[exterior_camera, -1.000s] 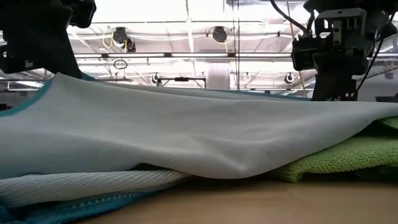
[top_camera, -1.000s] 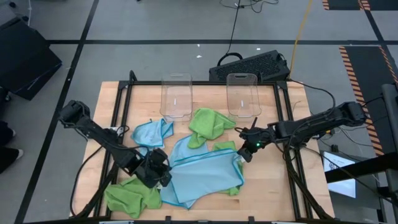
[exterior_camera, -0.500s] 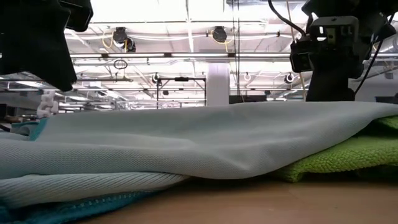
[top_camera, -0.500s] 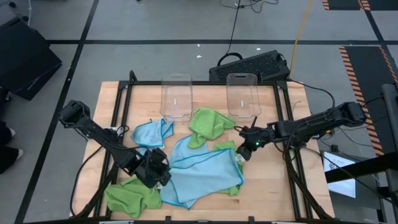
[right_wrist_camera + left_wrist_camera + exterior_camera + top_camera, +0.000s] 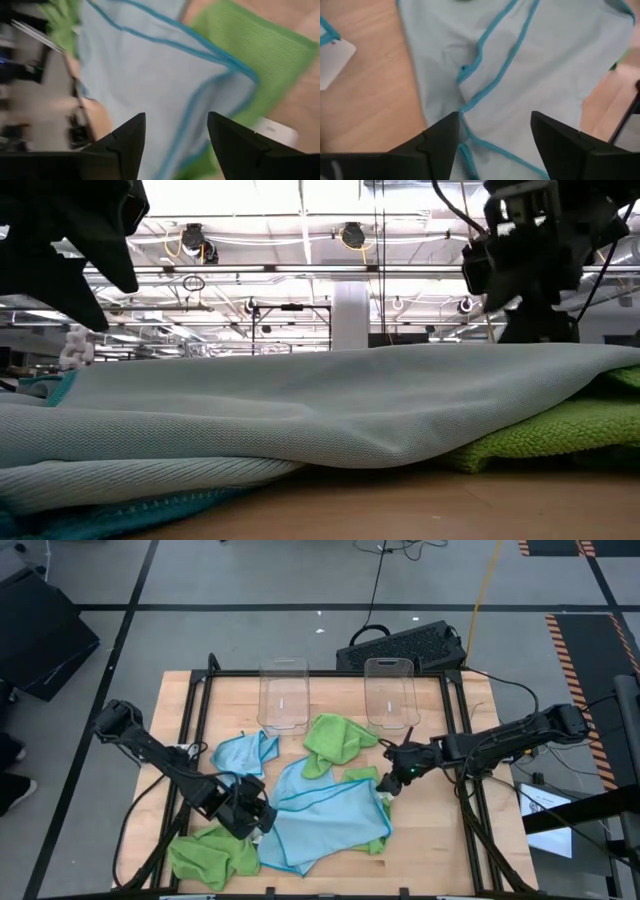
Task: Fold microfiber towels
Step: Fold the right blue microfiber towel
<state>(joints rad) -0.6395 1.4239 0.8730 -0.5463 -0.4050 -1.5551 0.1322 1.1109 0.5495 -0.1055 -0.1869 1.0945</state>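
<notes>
Left gripper: jaws apart, nothing between them, poised over the left edge of the large light blue towel; its wrist view shows both dark fingers spread above pale, finely woven cloth with a darker blue stitched hem that doubles back on itself. Right gripper: jaws apart and empty, at the same towel's right corner, beside a flat lime green towel of ribbed weave that lies partly under the blue one. Large light blue towel: soft microfiber, roughly square, spread near the middle of the tabletop with its left part folded over; in the low view it forms a long smooth mound with looped green pile showing beneath its right end. Small light blue towel: crumpled, left of centre. Lime green towel: bunched, just in front of the bins. Lime green towel: bunched, at the near left corner. Tabletop: pale wood grain, black frame rails. Two clear plastic bins, rounded corners, upright at the far edge, well apart from each other; both hold no cloth
</notes>
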